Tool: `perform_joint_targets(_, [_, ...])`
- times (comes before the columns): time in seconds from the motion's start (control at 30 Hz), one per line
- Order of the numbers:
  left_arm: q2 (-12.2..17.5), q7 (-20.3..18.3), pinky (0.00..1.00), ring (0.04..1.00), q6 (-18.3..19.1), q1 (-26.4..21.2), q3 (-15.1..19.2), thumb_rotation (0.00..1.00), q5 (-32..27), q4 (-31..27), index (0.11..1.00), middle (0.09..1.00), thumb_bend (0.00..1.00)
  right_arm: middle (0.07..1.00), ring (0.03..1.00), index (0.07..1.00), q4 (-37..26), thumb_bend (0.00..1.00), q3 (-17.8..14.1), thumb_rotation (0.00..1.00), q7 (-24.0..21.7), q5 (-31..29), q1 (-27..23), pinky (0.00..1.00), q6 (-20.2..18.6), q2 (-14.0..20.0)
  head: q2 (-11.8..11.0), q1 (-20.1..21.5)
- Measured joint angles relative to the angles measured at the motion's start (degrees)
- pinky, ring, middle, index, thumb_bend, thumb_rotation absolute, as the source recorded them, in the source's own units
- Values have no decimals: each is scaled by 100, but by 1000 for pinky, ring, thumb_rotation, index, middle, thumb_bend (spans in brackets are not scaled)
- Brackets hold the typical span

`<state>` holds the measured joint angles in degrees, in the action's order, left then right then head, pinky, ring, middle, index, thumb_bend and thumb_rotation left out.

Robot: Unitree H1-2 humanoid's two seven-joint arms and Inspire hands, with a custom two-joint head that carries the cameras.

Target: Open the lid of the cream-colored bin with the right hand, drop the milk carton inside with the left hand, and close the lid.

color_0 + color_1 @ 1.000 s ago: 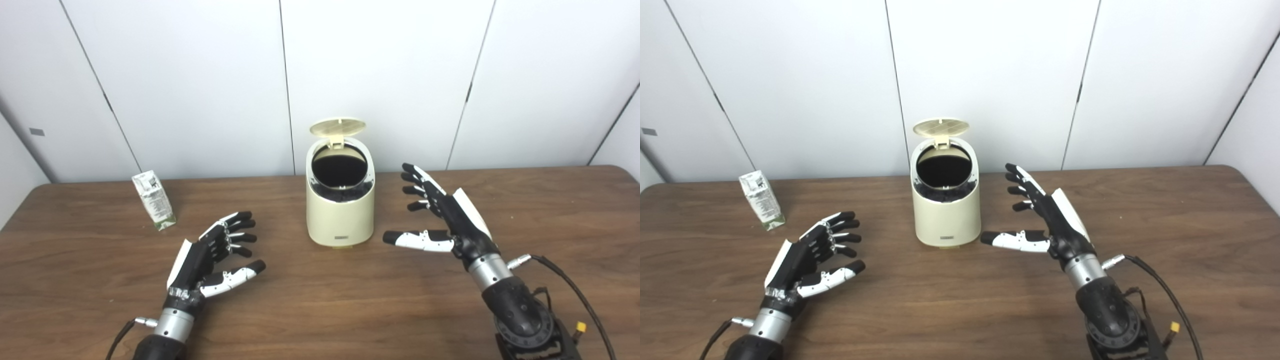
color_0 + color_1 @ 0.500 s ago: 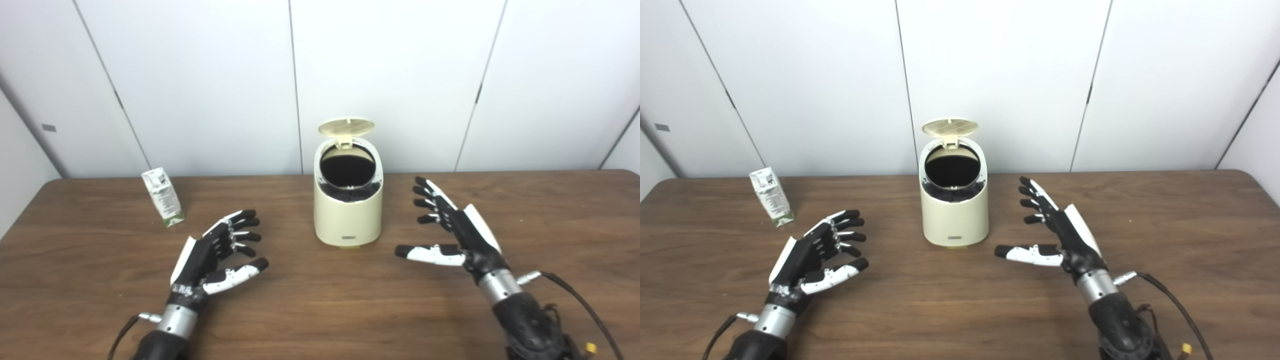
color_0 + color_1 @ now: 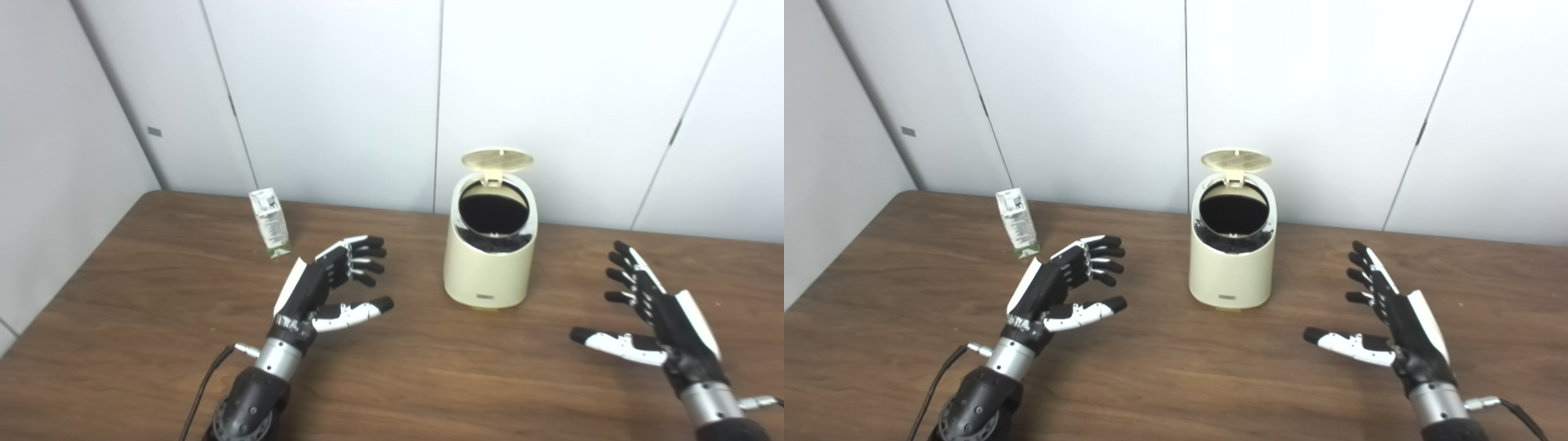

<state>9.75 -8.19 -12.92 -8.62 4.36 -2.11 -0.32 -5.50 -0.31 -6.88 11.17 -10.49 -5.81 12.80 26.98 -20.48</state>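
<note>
Your left hand (image 3: 327,288) and right hand (image 3: 658,318) hover spread and empty over the brown wooden desk (image 3: 153,294). The small white-and-green milk carton (image 3: 270,222) stands upright left of the cream-colored plastic bin (image 3: 490,269), whose round lid (image 3: 497,160) is raised.

The head cameras are swinging to the left, so the whole scene is sliding rightward in both views. Against the bin (image 3: 490,245), the right hand (image 3: 658,321) is drawing back toward the robot and away to the right, fingers spread, no longer just beside its wall
</note>
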Motion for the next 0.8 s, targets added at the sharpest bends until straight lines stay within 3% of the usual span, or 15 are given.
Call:
perform_joint_targets(0.17, [97,298,588,680,143,-187,328,166,160,-407,799,772,724,931,894,950,-43,735,-3,199,-11,-108,-19,749,-82,-20,-61,-53])
perform_joint_targets(0.4, [786,345,611,732,566,-778,746,142,127,-413,814,802,751,953,920,959,-199,714,48,164,-46,-150,-45,812,-394,-40,-132,-114])
perform_joint_targets(0.53, [1094,311,626,733,766,-981,818,103,117,-400,804,794,770,946,906,962,-216,709,64,141,-46,-188,-138,786,-470,-38,-184,-141])
perform_joint_targets(0.8, [1492,302,604,747,719,-1300,916,105,151,271,797,786,811,951,912,971,-217,692,165,94,-44,-120,-230,796,-468,-40,-255,-158])
